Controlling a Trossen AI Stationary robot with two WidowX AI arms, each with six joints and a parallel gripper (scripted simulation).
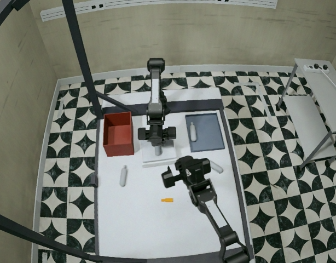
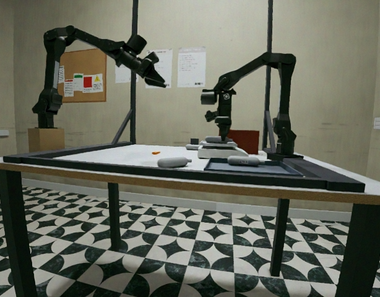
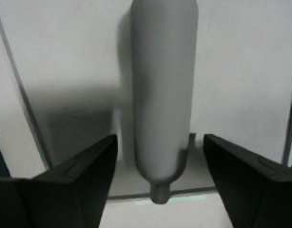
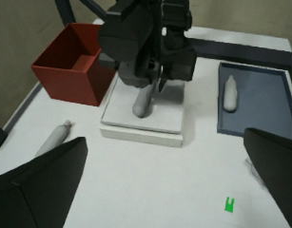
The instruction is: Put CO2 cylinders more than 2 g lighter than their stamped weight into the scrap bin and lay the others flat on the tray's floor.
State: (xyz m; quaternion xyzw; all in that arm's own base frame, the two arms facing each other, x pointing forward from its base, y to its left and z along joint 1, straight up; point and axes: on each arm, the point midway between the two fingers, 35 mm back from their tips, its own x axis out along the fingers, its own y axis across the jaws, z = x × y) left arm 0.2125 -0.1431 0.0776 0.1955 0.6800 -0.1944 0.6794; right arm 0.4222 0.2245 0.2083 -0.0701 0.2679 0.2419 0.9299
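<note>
A grey CO2 cylinder [image 1: 157, 149] lies on the white scale in the middle of the table; it also shows in the left wrist view [image 3: 165, 95]. My left gripper [image 3: 160, 141] is lowered over it, one finger on each side with small gaps, so it is open. A second cylinder [image 1: 193, 131] lies flat in the blue tray [image 1: 206, 131]. A third [image 1: 123, 175] lies on the table in front of the red scrap bin [image 1: 118, 137]. A fourth [image 1: 216, 166] lies partly under my right arm. My right gripper [image 2: 159, 81] is open and empty, high above the table.
A small orange piece [image 1: 167, 200] lies on the table nearer the right arm's base. A dark raised frame [image 2: 184, 176] runs round the table top. A dark slanted post [image 1: 80, 56] rises behind the bin.
</note>
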